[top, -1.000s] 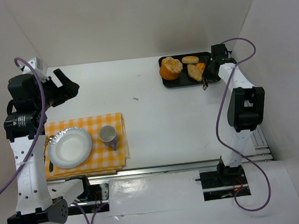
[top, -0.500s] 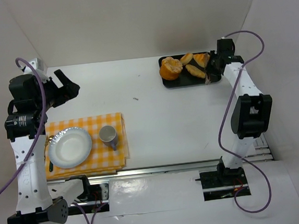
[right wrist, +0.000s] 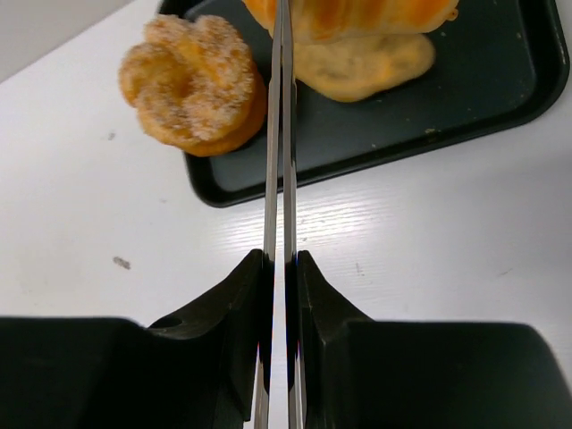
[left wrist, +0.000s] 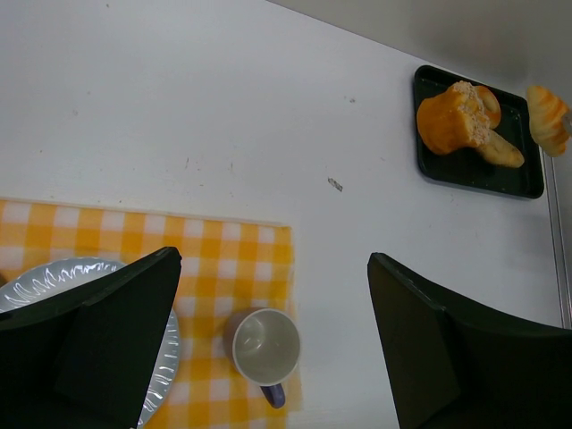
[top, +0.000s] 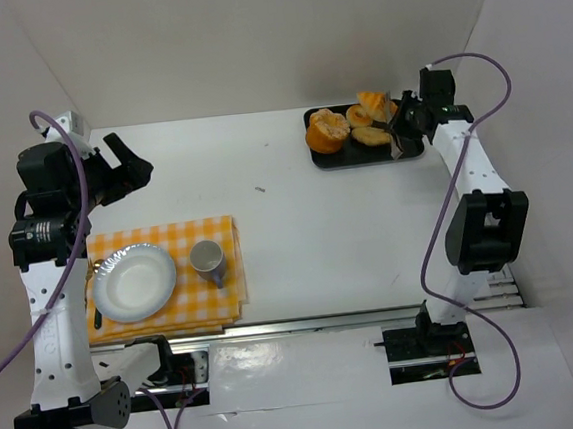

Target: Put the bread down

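The bread (top: pixel 372 100) is a golden-orange, ridged roll (croissant-like, as far as I can tell). It is pinched at the tips of my thin metal tongs (right wrist: pixel 273 134) and hangs above the far part of the black tray (right wrist: pixel 500 80), over a paler long piece (right wrist: pixel 362 63) lying there.

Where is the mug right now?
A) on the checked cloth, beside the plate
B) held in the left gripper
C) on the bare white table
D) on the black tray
A: the mug stands on the checked cloth, next to the plate and far from the tray.
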Robot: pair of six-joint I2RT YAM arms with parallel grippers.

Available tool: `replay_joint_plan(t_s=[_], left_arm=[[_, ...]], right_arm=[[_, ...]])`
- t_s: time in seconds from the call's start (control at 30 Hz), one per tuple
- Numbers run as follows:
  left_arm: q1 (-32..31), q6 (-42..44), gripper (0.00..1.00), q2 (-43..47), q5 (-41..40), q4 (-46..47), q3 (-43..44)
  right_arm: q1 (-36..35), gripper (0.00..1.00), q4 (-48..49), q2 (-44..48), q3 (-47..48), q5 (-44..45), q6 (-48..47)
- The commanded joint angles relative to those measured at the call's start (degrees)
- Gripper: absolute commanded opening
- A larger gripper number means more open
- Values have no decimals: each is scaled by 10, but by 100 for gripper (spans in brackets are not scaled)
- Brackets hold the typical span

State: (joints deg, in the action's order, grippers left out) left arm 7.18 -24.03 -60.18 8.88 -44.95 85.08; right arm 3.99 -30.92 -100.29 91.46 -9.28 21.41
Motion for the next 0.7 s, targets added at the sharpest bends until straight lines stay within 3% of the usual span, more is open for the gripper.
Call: replay_joint_plan(t_s=[0.0, 0.3, 0.67], left_arm=[[-3, 0, 99, 10, 8, 17, 19], [-3, -5, 99, 37, 3, 6, 30], [-3, -10, 99, 47, -8, -7, 69]], right_arm=[[-37, 0, 17, 81, 25, -7, -3], [-160, 0, -21, 77, 116, 14, -14], [-459, 0, 25, 5, 164, -2, -3]])
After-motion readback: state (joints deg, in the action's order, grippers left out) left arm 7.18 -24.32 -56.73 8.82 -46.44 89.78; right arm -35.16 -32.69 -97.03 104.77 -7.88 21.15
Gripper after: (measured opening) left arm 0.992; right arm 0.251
